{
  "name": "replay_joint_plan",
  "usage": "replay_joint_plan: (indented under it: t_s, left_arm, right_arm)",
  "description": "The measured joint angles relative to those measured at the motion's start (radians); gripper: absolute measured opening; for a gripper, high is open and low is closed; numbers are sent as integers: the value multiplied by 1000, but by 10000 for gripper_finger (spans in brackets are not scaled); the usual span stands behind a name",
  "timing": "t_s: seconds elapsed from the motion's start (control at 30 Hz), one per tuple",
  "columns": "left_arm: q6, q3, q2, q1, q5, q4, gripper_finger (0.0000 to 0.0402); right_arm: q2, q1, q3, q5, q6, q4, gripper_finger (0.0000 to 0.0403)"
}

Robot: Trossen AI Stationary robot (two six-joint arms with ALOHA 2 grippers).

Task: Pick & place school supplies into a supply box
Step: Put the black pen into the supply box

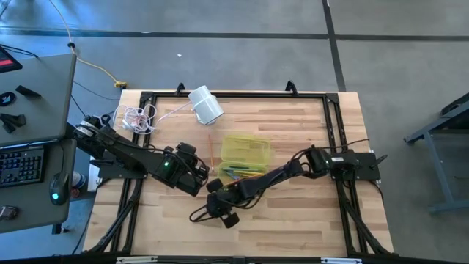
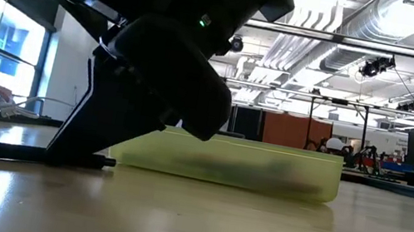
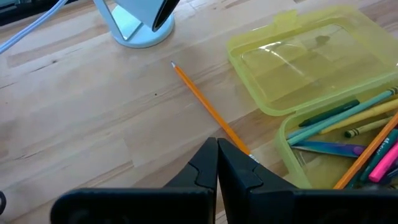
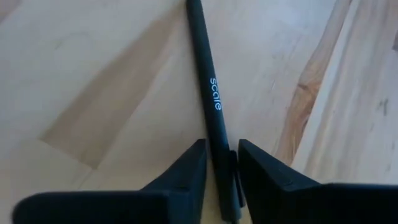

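Observation:
The supply box (image 1: pixel 245 154) lies open on the table's middle, its lid (image 3: pixel 311 56) on the far side. Its base (image 3: pixel 292 146) holds several pens and pencils (image 3: pixel 348 124). An orange pencil (image 3: pixel 205 102) lies flat on the wood left of the box. My left gripper (image 3: pixel 217 163) is shut by that pencil's near end, left of the box (image 1: pixel 204 174). A black pen (image 4: pixel 208 81) lies near the table's near edge (image 1: pixel 199 213). My right gripper (image 1: pixel 220 205) is closing on it and shows close up in its wrist view (image 4: pixel 222 168). My left gripper's shut fingers show at the orange pencil's near end (image 3: pixel 247 152); I cannot tell whether they touch it. My right gripper has the black pen's shaft below its printed word (image 4: pixel 217 134) between its two closing fingers, which slant down from the right and lie across it. The pen (image 2: pixel 15 153) lies level at the tabletop and reaches out leftward.
A white cylinder (image 1: pixel 205 105) lies near the far edge, and a coiled white cord (image 1: pixel 135 117) lies at the far left corner. A dark frame runs along the table's rim (image 1: pixel 333 117). Bare wood stretches right of the box and along the near edge.

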Motion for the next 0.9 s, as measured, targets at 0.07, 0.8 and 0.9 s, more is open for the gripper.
replay_joint_plan:
  t_s: [0.07,0.8,0.9]
  left_arm:
    - [0,0,0,0,0,0,46]
    - [7,0,0,-33,49,-6,46]
    - [-3,0,0,-56,30,-5,46]
  right_arm:
    - [-1,0,0,-9,0,-14,56]
    - [-1,119,453,554,353,-1166,13]
    - [-13,96,351,619,413,-1152,9]
